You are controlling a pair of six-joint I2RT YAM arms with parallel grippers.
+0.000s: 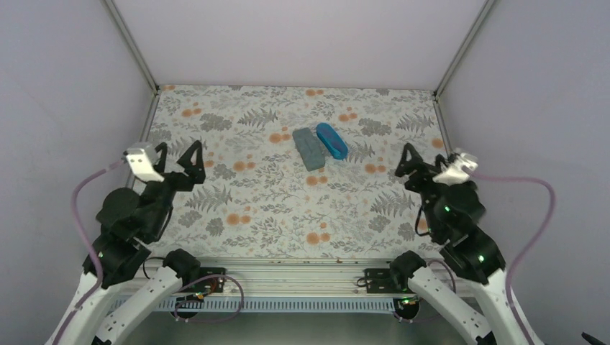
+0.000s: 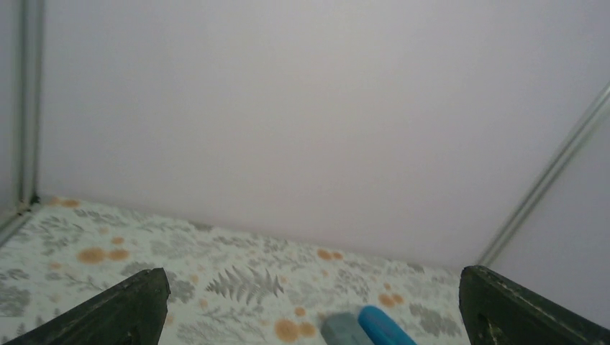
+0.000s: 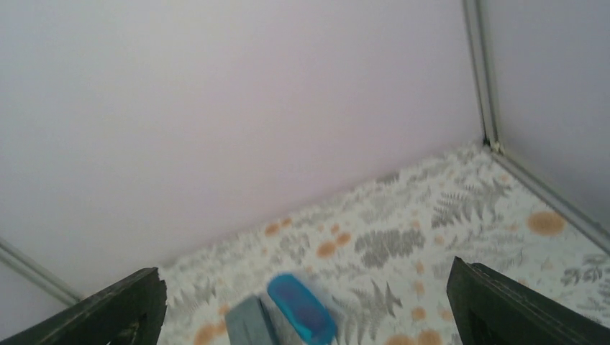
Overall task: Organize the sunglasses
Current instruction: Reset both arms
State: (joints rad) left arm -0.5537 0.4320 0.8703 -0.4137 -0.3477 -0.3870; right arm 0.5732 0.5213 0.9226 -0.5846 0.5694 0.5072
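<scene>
The left tool (image 1: 178,147) and right tool (image 1: 424,157) both hang wide open, gripping nothing, one at each side above the flowered tabletop (image 1: 252,208), where a grey case (image 1: 310,149) and a blue case (image 1: 331,140) lie side by side mid-table, and where the sunglasses are I cannot tell.

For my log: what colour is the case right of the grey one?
The case is blue; top external view.
</scene>
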